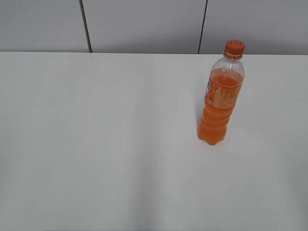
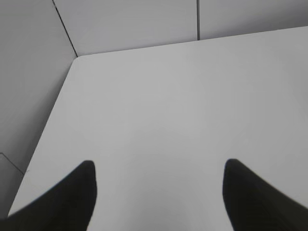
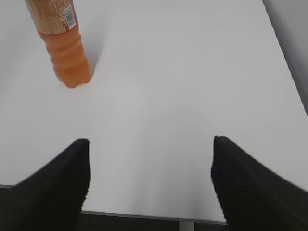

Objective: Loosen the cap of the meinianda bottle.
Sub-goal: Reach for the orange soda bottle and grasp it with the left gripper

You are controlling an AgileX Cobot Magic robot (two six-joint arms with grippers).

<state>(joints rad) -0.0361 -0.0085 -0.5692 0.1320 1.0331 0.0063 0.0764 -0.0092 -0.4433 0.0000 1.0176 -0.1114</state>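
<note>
The meinianda bottle [image 1: 220,98] stands upright on the white table [image 1: 96,144], right of centre. It is clear plastic with orange drink and an orange wrap label. Its orange cap [image 1: 234,47] sits on the neck. The bottle's lower body also shows at the upper left of the right wrist view [image 3: 62,45]; the cap is out of that view. My right gripper [image 3: 151,144] is open and empty near the table's front edge, well short of the bottle. My left gripper [image 2: 159,168] is open and empty over bare table. Neither gripper shows in the exterior view.
Grey wall panels [image 1: 144,24] rise behind the table's far edge. The table's rounded far left corner [image 2: 77,60] shows in the left wrist view. Its front edge [image 3: 144,215] and right edge [image 3: 288,82] show in the right wrist view.
</note>
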